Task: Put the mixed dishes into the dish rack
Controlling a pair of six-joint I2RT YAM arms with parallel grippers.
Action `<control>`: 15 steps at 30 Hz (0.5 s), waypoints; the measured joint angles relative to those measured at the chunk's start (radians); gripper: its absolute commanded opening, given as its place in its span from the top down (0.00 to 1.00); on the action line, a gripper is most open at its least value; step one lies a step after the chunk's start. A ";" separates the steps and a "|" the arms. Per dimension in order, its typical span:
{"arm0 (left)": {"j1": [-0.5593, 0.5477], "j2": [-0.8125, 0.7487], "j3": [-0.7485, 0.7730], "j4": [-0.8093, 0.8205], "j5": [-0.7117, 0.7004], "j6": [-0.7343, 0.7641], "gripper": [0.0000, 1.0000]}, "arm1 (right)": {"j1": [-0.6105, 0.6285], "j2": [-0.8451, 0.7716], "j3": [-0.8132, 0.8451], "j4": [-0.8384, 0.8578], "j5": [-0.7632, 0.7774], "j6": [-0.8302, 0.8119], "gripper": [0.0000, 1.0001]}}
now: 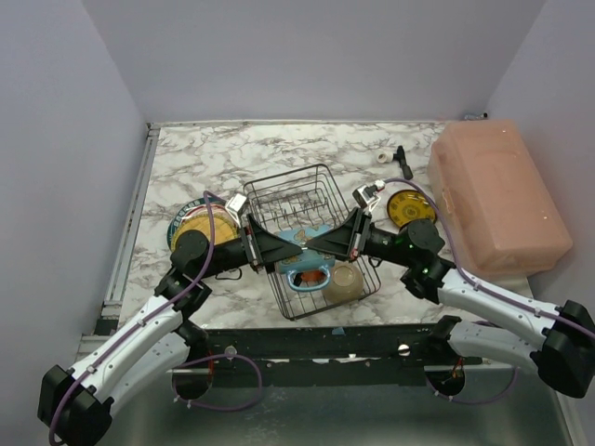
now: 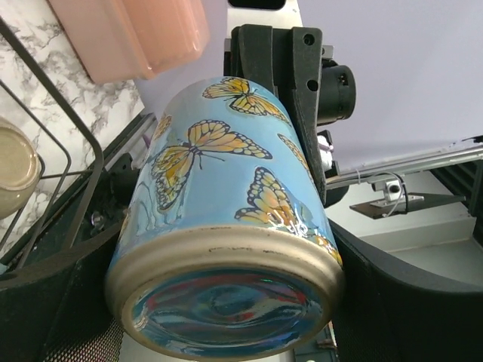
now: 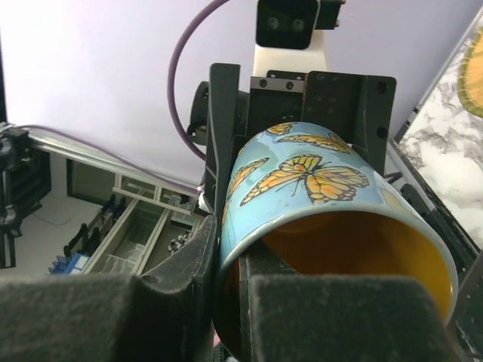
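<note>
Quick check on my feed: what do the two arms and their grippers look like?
The left arm and right arm have white tubular links with black joints. A purple cable runs along each. The left gripper and right gripper are black, with wedge-shaped fingers; dark textured pads show in the right wrist view.

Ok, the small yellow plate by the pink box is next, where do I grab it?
By its rim, using the right gripper once it frees the blue mug. The yellow plate lies flat on the table, so only the edge offers a pinch. Probably come from above at its left edge; the pink box sits close on the right.
</note>
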 measured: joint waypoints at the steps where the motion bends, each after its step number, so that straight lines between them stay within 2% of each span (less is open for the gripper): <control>1: 0.001 -0.005 0.000 -0.022 0.000 0.007 0.98 | 0.001 -0.006 0.002 -0.023 0.003 -0.014 0.93; 3: 0.002 -0.014 0.000 -0.053 0.000 0.017 1.00 | 0.003 -0.022 0.014 -0.093 0.008 -0.045 0.72; 9: 0.006 -0.031 0.000 -0.134 -0.009 0.022 1.00 | 0.005 -0.065 0.104 -0.343 0.047 -0.187 0.22; 13: 0.010 -0.039 0.032 -0.314 -0.056 0.047 1.00 | 0.006 -0.074 0.184 -0.579 0.108 -0.312 0.01; 15: 0.010 -0.039 0.077 -0.459 -0.101 0.071 1.00 | 0.006 -0.074 0.239 -0.722 0.176 -0.384 0.00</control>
